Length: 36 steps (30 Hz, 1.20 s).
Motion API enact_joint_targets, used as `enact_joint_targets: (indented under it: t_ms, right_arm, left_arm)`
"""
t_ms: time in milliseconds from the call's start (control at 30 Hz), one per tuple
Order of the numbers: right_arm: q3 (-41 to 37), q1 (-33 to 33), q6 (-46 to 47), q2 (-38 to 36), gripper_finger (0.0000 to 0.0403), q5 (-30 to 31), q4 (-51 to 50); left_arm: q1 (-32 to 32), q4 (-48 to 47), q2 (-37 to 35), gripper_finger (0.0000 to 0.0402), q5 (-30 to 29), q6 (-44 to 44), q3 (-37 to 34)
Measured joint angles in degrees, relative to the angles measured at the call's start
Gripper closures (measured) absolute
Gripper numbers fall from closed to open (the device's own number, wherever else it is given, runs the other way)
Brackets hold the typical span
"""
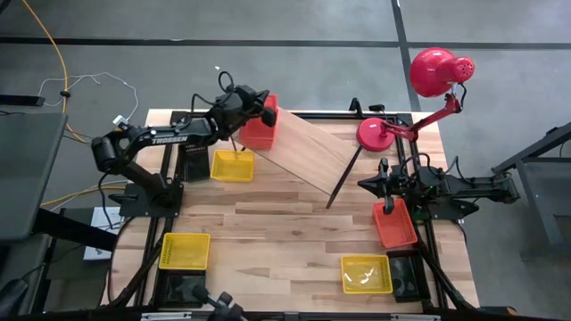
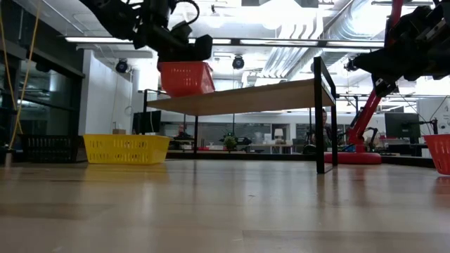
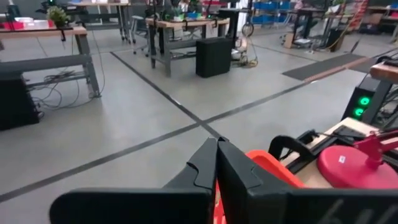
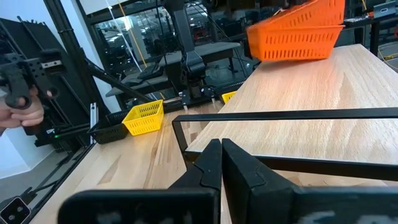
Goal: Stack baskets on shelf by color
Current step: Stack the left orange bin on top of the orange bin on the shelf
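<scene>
- The surface [image 1: 294, 232] carries the shelf [image 1: 308, 152], 3 yellow baskets [image 1: 231, 166] and 1 orange basket [image 1: 394, 225].
- Your left gripper [image 1: 265, 113], fingers closed, holds another orange basket [image 1: 258, 132] at the shelf's far end.
- Your right gripper [image 1: 375, 183] waits, fingers closed and empty.
- Judge the task barely started.

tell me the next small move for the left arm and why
Probably lower and level it: the left gripper is shut on the orange-red basket, which hangs tilted over the shelf at its far-left corner. Setting it flat before releasing seems safest. The right gripper waits shut.
</scene>
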Motion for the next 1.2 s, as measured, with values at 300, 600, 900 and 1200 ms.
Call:
enact_joint_targets:
  t_ms: [300,600,900,1200]
  right_arm:
    - [0.0,0.0,-0.02,0.0,0.0403,0.0,0.0]
    - [0.0,0.0,-0.01,0.0,0.0403,0.0,-0.02]
    - [-0.01,0.02,-0.01,0.0,0.0403,0.0,-0.01]
    - [0.0,0.02,0.0,0.0,0.0403,0.0,0.0]
  left_arm:
    - [0.14,-0.59,-1.28,0.0401,1.59,-0.69,-0.02]
    - [-1.84,-3.17,-6.36,0.0401,1.52,2.62,-0.02]
    - [-7.81,-14.89,-17.08,0.0401,-0.57,6.82,-0.02]
    - [-12.45,-27.76,-21.85,0.0341,-7.6,0.52,-0.94]
